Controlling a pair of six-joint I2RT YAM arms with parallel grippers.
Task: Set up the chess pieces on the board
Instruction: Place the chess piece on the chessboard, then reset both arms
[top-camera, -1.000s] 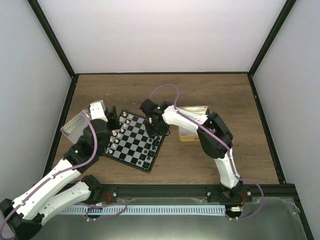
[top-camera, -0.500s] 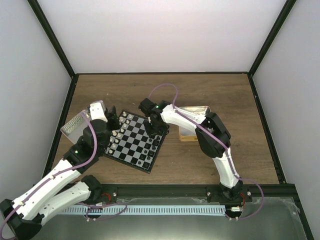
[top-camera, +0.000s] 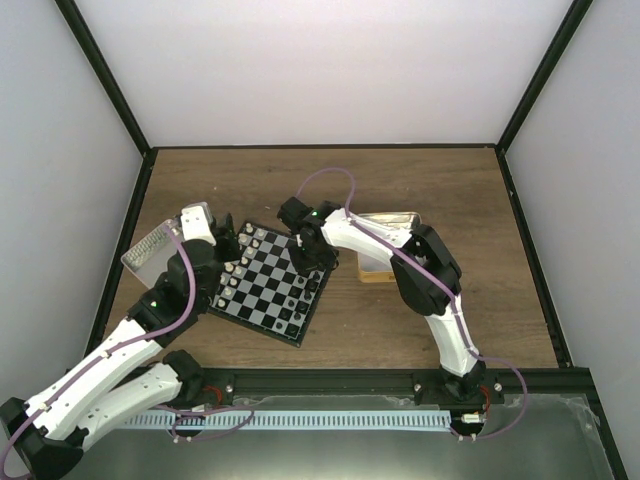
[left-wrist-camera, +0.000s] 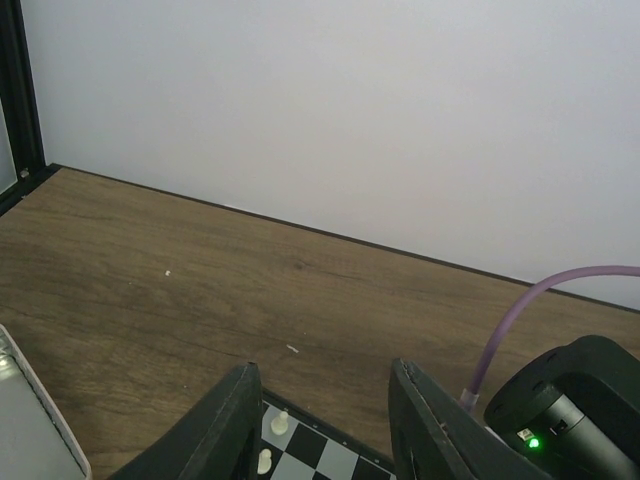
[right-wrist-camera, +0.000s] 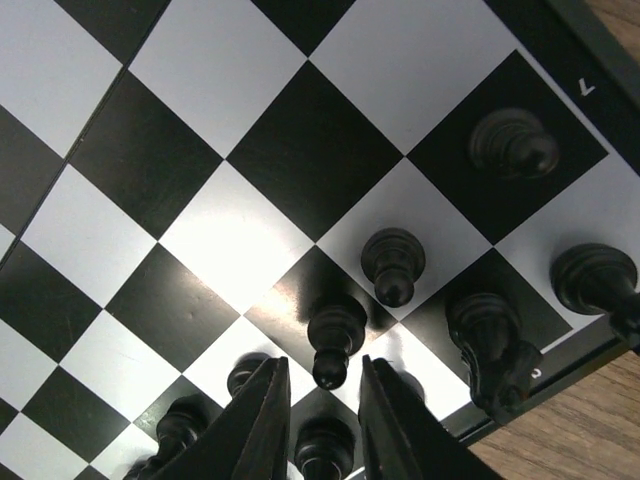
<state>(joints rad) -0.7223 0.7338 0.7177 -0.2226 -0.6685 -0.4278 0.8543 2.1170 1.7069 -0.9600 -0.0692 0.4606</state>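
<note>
Top external view: the desk (top-camera: 440, 190) carries the board (top-camera: 270, 287), set askew. Left tool (left-wrist-camera: 322, 385) hovers over the board's far edge, fingers parted, nothing between them. Right tool (right-wrist-camera: 325, 385) sits low near the board's right corner, tips slightly apart, and the black pawn (right-wrist-camera: 335, 340) stands loose between them!

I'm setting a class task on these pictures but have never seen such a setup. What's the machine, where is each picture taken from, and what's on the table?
Two robot arms are bolted at the table's near edge. The wide picture looks down from above; the other two come from wrist cameras. On the table: a small chessboard with pieces, a gold-rimmed tin and a silvery tin. The right arm's jaws stand slightly apart over a black pawn on the board, not gripping it; the left arm's jaws are open and empty.
</note>
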